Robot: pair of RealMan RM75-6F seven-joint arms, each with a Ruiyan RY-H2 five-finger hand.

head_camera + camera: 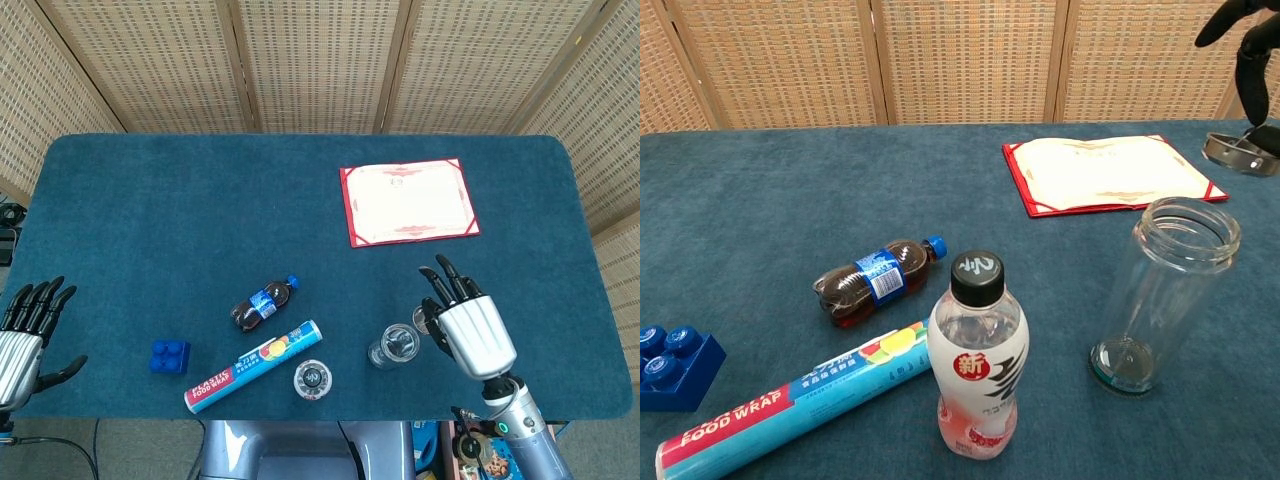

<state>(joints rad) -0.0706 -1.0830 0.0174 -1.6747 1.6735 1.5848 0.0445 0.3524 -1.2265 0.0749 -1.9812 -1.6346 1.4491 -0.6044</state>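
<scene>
1. Far to the left of the glass jar (396, 345), at the table's (150, 200) near edge, the left hand (25, 335) hangs with its fingers spread and nothing in them; its arm is cut off by the frame
2. Well left of the jar a blue brick (171, 356) sits studs-up, flat and stable on the cloth
3. Nearer the jar, still to its left, a small cola bottle (263, 303) and a food wrap roll (257, 366) both lie on their sides, apart from each other; round as they are, the cloth seems to be what keeps them from rolling
4. Just left of the jar a capped drink bottle (313, 379) stands upright
5. The jar itself stands upright, its mouth open and uncovered
6. Beyond the jar, well apart from it, a red folder (408, 202) lies flat
7. Just right of the jar the right hand (470, 330) hovers back-up, apparently holding a metal lid (1240, 152) beneath its dark fingers (1250, 50), level with the jar's mouth; the head view hides the lid partly under the hand, and the chest view cuts off the grip at its edge, so the exact hold is hard to make out
</scene>
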